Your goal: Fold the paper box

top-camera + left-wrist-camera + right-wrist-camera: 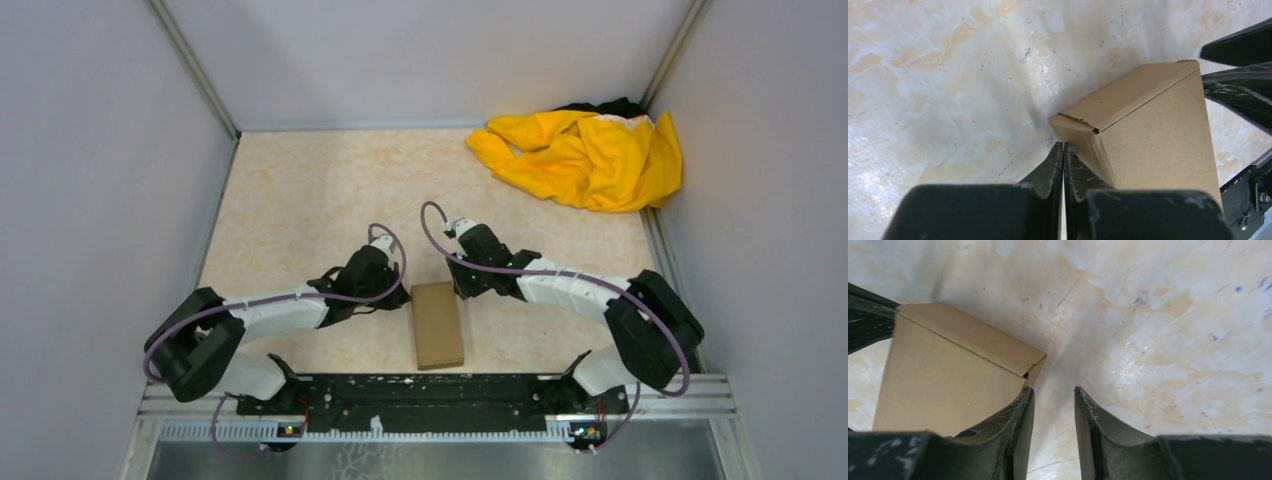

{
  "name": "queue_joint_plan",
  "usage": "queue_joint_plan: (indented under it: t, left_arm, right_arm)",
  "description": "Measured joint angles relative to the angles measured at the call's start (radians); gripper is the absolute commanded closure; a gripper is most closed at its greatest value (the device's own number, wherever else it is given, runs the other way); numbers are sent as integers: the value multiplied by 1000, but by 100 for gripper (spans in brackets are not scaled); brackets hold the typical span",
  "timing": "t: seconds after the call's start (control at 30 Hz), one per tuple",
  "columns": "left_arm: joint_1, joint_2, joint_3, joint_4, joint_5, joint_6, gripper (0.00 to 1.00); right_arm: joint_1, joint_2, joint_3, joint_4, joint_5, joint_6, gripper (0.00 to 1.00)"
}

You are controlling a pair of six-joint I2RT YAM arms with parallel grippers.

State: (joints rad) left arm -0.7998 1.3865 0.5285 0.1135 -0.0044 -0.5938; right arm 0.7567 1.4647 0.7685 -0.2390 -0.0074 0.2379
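Observation:
The paper box [438,323] is a closed brown cardboard carton lying flat on the table between my two arms, its long side running toward the arm bases. My left gripper [403,297] is shut and empty, its tips [1063,146] touching the box's [1153,130] far left corner from the side. My right gripper [459,287] is open beside the far right corner, nothing between its fingers. In the right wrist view the left fingertip [1024,402] rests against the box [953,380] and the gap [1054,391] shows bare table.
A crumpled yellow cloth [585,155] lies in the far right corner with something black behind it. Grey walls enclose the beige marbled tabletop [300,200]. A black rail [430,400] at the near edge carries the arm bases.

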Motion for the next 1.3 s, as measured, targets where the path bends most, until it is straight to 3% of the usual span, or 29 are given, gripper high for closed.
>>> queue_joint_plan:
  t: [0.27, 0.57, 0.9, 1.3]
  left_arm:
    - [10, -34, 0, -3, -13, 8, 92]
    - [10, -33, 0, -2, -11, 8, 92]
    - [12, 14, 0, 8, 16, 6, 94]
    - [25, 79, 14, 52, 38, 10, 96]
  right_arm:
    - [0, -171, -17, 16, 16, 5, 60]
    - [0, -127, -18, 15, -63, 73, 60]
    - [-1, -89, -80, 124, -145, 176, 67]
    - [-8, -70, -100, 193, -160, 201, 67]
